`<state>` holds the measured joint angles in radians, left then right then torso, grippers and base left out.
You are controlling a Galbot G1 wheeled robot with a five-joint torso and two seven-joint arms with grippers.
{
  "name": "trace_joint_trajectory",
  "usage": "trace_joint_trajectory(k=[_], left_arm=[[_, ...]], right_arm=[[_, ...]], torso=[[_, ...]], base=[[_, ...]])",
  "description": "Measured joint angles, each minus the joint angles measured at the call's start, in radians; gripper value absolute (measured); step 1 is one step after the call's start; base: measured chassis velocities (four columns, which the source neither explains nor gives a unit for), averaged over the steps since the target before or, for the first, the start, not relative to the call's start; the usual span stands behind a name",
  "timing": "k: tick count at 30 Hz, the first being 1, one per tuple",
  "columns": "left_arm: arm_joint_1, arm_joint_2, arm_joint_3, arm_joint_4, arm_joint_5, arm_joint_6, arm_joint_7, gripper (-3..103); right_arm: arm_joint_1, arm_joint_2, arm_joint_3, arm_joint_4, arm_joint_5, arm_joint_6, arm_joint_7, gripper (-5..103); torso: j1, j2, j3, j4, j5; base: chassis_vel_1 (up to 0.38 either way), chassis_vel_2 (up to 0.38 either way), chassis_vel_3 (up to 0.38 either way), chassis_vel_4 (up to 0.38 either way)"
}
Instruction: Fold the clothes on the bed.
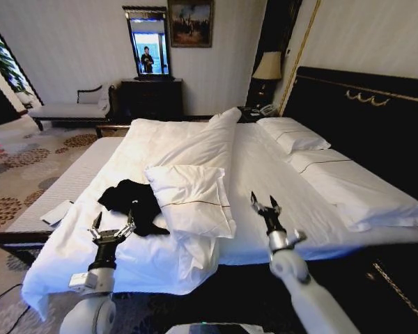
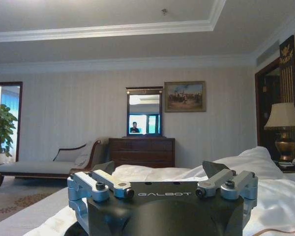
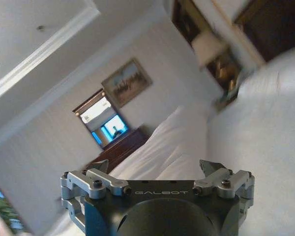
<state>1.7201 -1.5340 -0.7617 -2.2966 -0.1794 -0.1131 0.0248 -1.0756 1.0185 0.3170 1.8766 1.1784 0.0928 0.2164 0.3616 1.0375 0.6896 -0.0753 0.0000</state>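
The clothes (image 1: pixel 131 200) are a crumpled black heap on the near left part of the bed (image 1: pixel 279 174), against the white duvet. Their lettering shows as a small white mark. My left gripper (image 1: pixel 113 224) hovers open just in front of the heap's near edge, nothing between its fingers. Over the bare sheet right of the middle, my right gripper (image 1: pixel 265 203) is also open and holds nothing. In the left wrist view the left gripper (image 2: pixel 160 169) points along the bed (image 2: pixel 280 196) toward the far wall. The right gripper (image 3: pixel 155 167) stands open over the white bedding (image 3: pixel 265 113).
A loose white pillow (image 1: pixel 191 202) lies against the heap's right side, with bunched duvet behind it. More pillows (image 1: pixel 292 133) lie by the dark headboard (image 1: pixel 362 111). A chaise bench (image 1: pixel 70 109), dresser (image 1: pixel 152 97) and lamp (image 1: pixel 268 67) line the far wall. Patterned carpet lies left.
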Motion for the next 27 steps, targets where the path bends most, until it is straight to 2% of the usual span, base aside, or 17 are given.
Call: trace_joint_trajectory(k=[1, 2, 6, 7, 11, 17, 27], left_arm=[[0.004, -0.001, -0.002, -0.004, 0.000, 0.000, 0.000, 100], [0.004, -0.001, -0.002, -0.004, 0.000, 0.000, 0.000, 100], [0.019, -0.003, -0.015, -0.016, 0.001, 0.000, -0.003, 100], [0.019, -0.003, -0.015, -0.016, 0.001, 0.000, -0.003, 100], [0.027, -0.006, -0.024, -0.016, 0.007, 0.000, -0.004, 100], [0.030, -0.013, -0.032, -0.012, 0.017, 0.000, -0.004, 100], [0.030, -0.018, -0.047, -0.007, 0.019, 0.000, -0.005, 100]], right_arm=[[0.041, -0.004, -0.014, -0.021, 0.058, -0.024, 0.002, 100], [0.041, -0.004, -0.014, -0.021, 0.058, -0.024, 0.002, 100], [0.184, 0.011, -0.083, -0.143, 0.181, -0.106, 0.025, 100], [0.184, 0.011, -0.083, -0.143, 0.181, -0.106, 0.025, 100], [0.294, 0.061, -0.133, -0.249, 0.261, -0.179, 0.048, 100], [0.401, 0.126, -0.199, -0.365, 0.293, -0.227, 0.045, 100], [0.489, 0.195, -0.275, -0.473, 0.294, -0.254, 0.029, 100]], torso=[[0.000, 0.000, 0.000, 0.0000, -0.0001], [0.000, 0.000, 0.000, 0.0000, -0.0001], [0.000, 0.000, 0.000, -0.0002, 0.0000], [0.000, 0.000, 0.000, -0.0002, 0.0000], [0.000, 0.000, 0.000, -0.0002, 0.0000], [0.000, 0.000, 0.000, -0.0002, -0.0002], [0.000, 0.000, 0.000, -0.0003, -0.0002]], base=[[0.000, 0.000, 0.000, 0.000], [0.000, 0.000, 0.000, 0.000], [0.000, 0.000, 0.000, 0.000], [0.000, 0.000, 0.000, 0.000], [0.000, 0.000, 0.000, 0.000], [0.000, 0.000, 0.000, 0.000], [0.000, 0.000, 0.000, 0.000]])
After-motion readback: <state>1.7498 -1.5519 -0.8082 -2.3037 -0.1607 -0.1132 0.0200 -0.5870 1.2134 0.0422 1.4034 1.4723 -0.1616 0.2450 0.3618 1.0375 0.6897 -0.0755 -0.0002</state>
